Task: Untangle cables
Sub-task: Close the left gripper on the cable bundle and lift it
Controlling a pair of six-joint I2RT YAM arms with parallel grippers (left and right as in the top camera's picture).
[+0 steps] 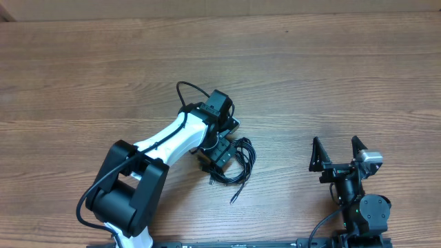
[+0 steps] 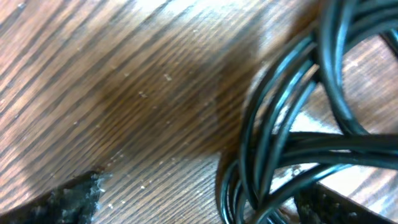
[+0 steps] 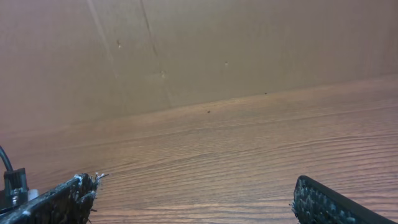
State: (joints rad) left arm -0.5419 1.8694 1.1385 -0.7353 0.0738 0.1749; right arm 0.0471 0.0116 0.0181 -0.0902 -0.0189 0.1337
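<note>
Looking down from overhead first, I see the cables (image 1: pixel 242 160) as one loose black knot on the table (image 1: pixel 103 69), a little left of centre and toward the near edge, with one free end trailing nearer to me. My left gripper (image 1: pixel 220 158) is down low at the left edge of that knot, placed there, I judge, to pick a strand off the side instead of diving into the middle. My right gripper (image 1: pixel 337 153) is parked well apart on the right, fingers spread in a clear V, holding nothing; I reckon it waits there so it can take the other end once a strand is lifted

On the left wrist camera, the left gripper (image 2: pixel 199 210) stands wide open: both pads show at the near corners with bare wood between them. The cables (image 2: pixel 292 124) fill the right side, several loops crossing over one another, running down to the right finger; nothing is pinched yet, and I cannot tell whether a loop touches the pad

On the right wrist camera, the right gripper (image 3: pixel 193 208) is open and empty, facing bare table (image 3: pixel 249 143) and a brown cardboard wall (image 3: pixel 186 50) at the far side; no cables appear here
</note>
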